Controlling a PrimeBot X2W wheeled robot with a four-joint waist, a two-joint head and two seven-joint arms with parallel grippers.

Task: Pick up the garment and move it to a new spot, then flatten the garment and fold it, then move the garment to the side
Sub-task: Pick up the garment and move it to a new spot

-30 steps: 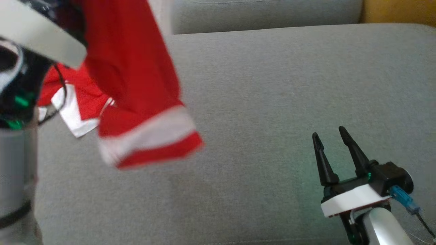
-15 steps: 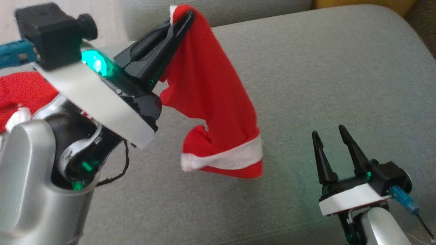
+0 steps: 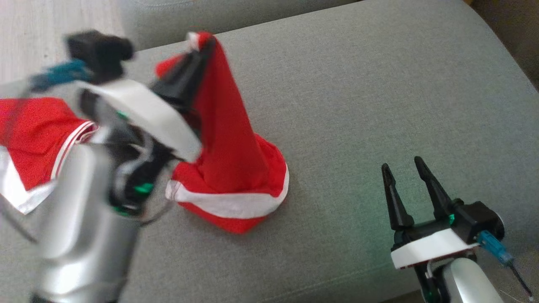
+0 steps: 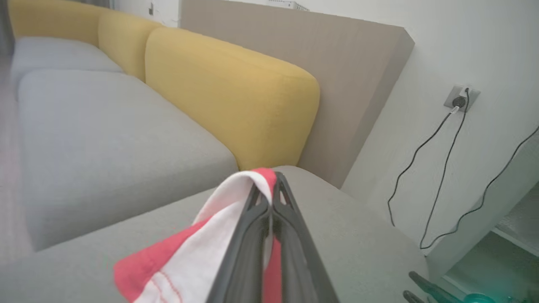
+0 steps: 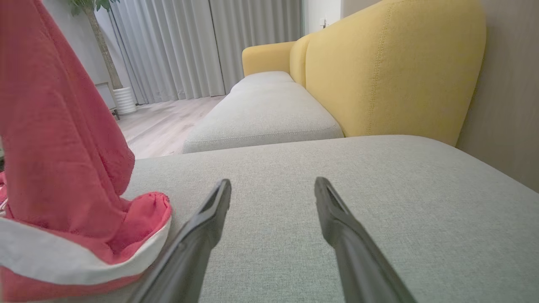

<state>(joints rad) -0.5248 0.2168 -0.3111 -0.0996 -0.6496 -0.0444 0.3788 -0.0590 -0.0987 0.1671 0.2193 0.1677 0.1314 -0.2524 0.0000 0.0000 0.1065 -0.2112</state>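
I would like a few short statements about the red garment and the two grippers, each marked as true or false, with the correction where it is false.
1. The left gripper is shut on the red garment. True.
2. The right gripper grips the garment's white band. False: it is open and empty, apart from the garment.
3. The garment's lower end touches the grey cushion. True.
4. The garment lies flat and folded. False: it hangs from the left gripper, bunched at the bottom.
5. The backrest behind the cushion is yellow. True.
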